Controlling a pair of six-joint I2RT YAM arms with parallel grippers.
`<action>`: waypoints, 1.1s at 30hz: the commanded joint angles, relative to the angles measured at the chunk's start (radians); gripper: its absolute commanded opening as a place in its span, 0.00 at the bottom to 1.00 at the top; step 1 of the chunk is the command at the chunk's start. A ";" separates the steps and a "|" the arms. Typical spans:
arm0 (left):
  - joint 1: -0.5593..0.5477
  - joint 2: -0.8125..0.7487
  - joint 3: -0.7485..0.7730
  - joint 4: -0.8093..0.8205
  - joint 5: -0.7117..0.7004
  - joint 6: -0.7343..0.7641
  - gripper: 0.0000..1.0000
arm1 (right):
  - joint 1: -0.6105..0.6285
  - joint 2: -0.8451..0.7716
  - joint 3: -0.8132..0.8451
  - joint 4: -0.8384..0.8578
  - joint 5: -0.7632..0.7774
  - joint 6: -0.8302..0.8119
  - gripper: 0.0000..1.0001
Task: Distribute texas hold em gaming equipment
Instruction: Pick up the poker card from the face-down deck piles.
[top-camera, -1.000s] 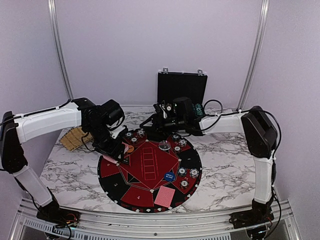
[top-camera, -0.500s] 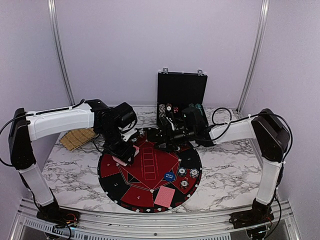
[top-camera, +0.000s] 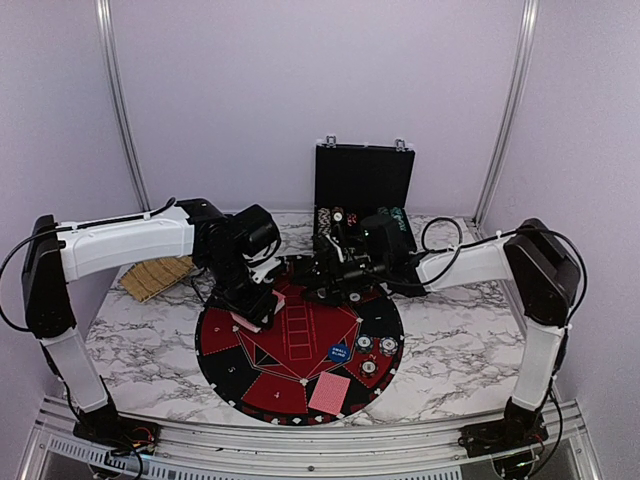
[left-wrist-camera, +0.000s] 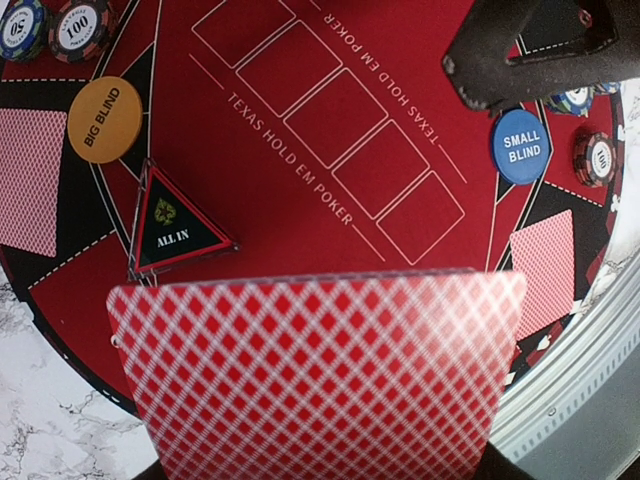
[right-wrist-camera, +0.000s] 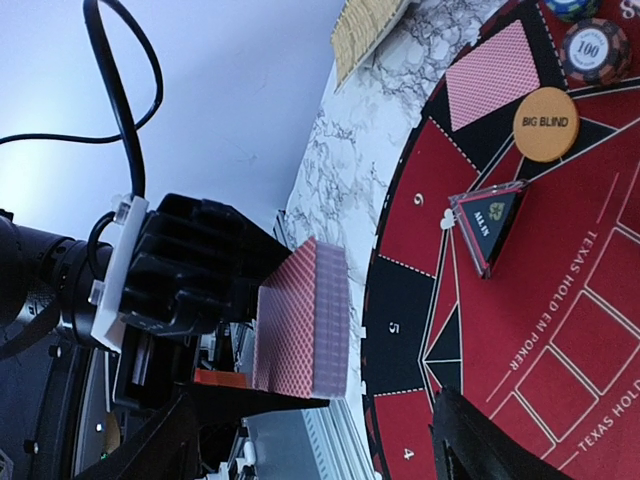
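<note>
Surface: marbled bench (top-camera: 150, 330), round poker mat (top-camera: 300, 345) at centre.
Left claw (top-camera: 252, 310): pinching red-backed card deck (left-wrist-camera: 315, 375) above the mat's left side.
Right claw (right-wrist-camera: 320, 445): spread, empty.
Handling: probably light, slick; stack shears easily, so hold opposite edges squarely.

Arms are of identical build. Left arm (top-camera: 125, 240) and right arm (top-camera: 465, 265): long white shell links between bulky black joint housings, on black bases (top-camera: 120, 428). Each carries a thin black cable (right-wrist-camera: 128, 110) outside the shell, looping loose at the wrist. Left wrist housing (right-wrist-camera: 190, 265): black, deeply ribbed, with a white bracket (right-wrist-camera: 118, 265) clipped on one side. Right gripper (right-wrist-camera: 312, 400), fingers (left-wrist-camera: 520, 55): matte dark grey, triangular cut-out, small holes along the edge.
</note>
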 joint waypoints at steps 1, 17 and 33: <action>-0.005 0.005 0.029 0.007 0.016 0.013 0.41 | 0.029 0.036 0.068 0.035 -0.020 0.017 0.78; -0.007 -0.005 0.027 0.010 0.015 0.013 0.41 | 0.078 0.141 0.138 0.093 -0.029 0.075 0.73; -0.006 -0.031 0.018 0.013 0.011 0.011 0.41 | 0.091 0.204 0.181 0.049 -0.006 0.045 0.53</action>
